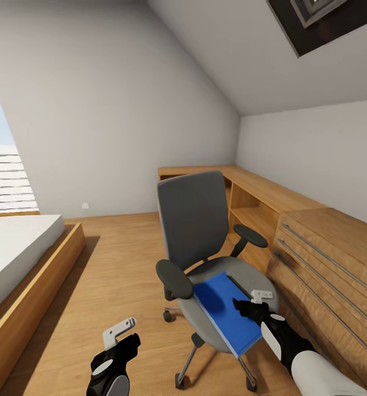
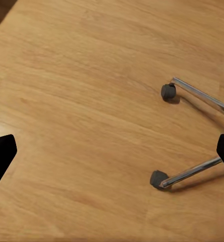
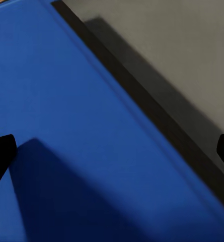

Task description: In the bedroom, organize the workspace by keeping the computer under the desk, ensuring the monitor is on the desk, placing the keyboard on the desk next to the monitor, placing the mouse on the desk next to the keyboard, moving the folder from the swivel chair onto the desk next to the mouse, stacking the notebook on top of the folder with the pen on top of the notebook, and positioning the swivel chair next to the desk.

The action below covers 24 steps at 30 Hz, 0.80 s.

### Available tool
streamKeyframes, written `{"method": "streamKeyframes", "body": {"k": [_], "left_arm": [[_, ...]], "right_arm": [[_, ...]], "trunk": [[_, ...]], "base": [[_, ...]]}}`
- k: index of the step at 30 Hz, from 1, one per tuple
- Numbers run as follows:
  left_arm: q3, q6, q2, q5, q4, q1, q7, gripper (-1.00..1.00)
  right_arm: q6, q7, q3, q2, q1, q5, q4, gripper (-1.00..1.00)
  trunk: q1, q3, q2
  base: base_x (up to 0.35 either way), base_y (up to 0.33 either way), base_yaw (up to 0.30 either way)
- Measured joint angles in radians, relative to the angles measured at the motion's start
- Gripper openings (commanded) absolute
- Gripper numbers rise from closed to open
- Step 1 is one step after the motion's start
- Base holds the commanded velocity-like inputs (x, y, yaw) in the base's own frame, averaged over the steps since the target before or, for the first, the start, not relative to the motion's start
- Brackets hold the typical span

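The grey swivel chair (image 1: 192,220) stands on the wooden floor in front of the built-in desk (image 1: 260,190). A blue folder (image 1: 224,311) lies flat on its seat, reaching over the front edge. My right gripper (image 1: 248,309) hovers open just above the folder's right side. In the right wrist view the folder (image 3: 66,101) lies close below the gripper (image 3: 112,151), with the grey seat (image 3: 182,60) beyond its edge. My left gripper (image 1: 129,342) hangs open and empty low at the chair's left, over the floor. Its wrist view shows the left gripper (image 2: 112,151) above bare boards.
A wooden drawer unit (image 1: 332,247) stands right beside the chair. A bed (image 1: 13,258) on a wooden platform lies at the left. Two chair casters (image 2: 168,91) (image 2: 158,179) on chrome legs are near the left gripper. Open floor stretches between bed and chair.
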Motion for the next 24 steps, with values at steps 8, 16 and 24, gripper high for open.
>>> {"method": "streamKeyframes", "body": {"k": [8, 16, 24], "left_arm": [[0.001, 0.001, 0.0, 0.0, 0.0, 0.0, -0.002, 1.0], [0.002, 0.001, 0.0, -0.003, 0.0, 0.0, -0.003, 1.0], [0.002, 0.0, 0.0, -0.001, 0.0, 0.0, -0.001, 1.0]], "right_arm": [[-0.001, -0.002, 0.0, 0.0, 0.001, -0.001, -0.002, 1.0], [-0.001, -0.003, -0.001, 0.001, 0.001, 0.0, -0.002, 1.0], [-0.001, -0.003, -0.001, 0.001, 0.0, 0.0, -0.001, 1.0]], "trunk": [[0.0, 0.0, 0.0], [0.0, 0.0, 0.0], [0.0, 0.0, 0.0]], "base": [[-0.103, 0.0, 0.0], [-0.006, 0.0, 0.0], [-0.038, 0.0, 0.0]]}}
